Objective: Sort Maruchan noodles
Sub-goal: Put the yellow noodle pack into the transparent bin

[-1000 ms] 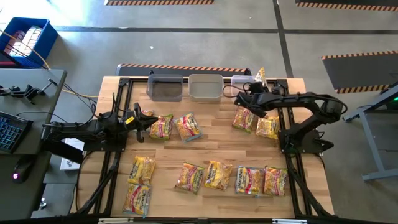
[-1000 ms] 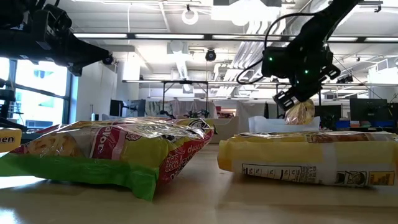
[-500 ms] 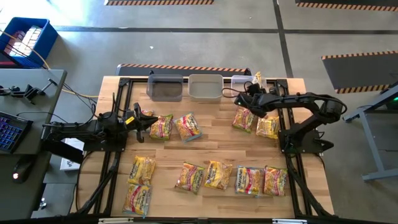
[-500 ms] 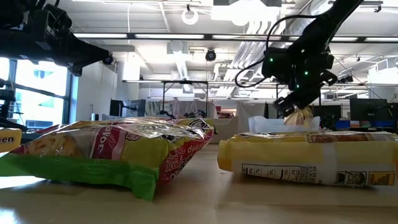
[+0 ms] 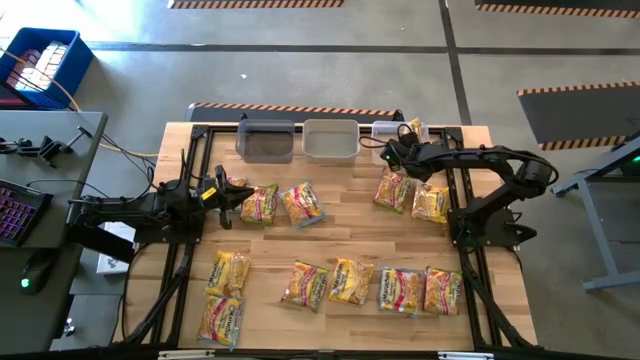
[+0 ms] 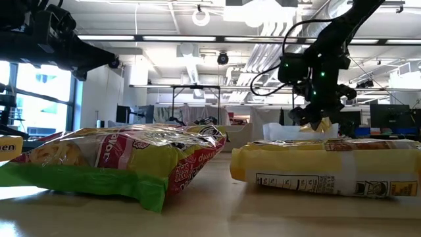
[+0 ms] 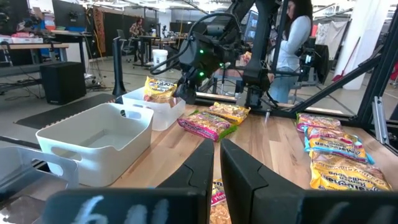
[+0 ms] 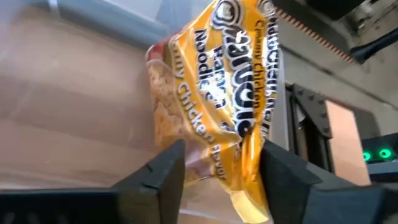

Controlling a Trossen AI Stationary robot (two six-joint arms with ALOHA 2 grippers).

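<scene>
Worktop of pale wood [image 5: 350, 240], seen from above: my right gripper [image 5: 393, 150] hangs at about 1 o'clock, just beside a small clear plastic bin [image 5: 388, 129] on the far edge. A crinkly yellow Maruchan noodle packet [image 5: 415, 128] lies at that bin. A pale grey rectangular bin [image 5: 330, 140] and a dark grey rectangular bin [image 5: 266, 140] stand next to it along 12 o'clock. My left gripper [image 5: 222, 195] waits at 9 o'clock, near two loose yellow-and-red packets [image 5: 260, 203]. Two more packets [image 5: 432, 203] lie at 2 o'clock, and a row of yellow packets [image 5: 350, 281] runs along 6 o'clock.

Level with the worktop, my right gripper hangs over the far bins, behind a yellow packet [image 6: 118, 161] in the foreground.

Left wrist: my left gripper is narrow, nearly closed, with nothing between its fingers. The yellow packet stands tilted in the small clear bin.

Right wrist: my dark fingers [image 8: 165, 168] stand apart, the packet printed "Creamy Chicken" between them; I cannot tell whether they touch it.
</scene>
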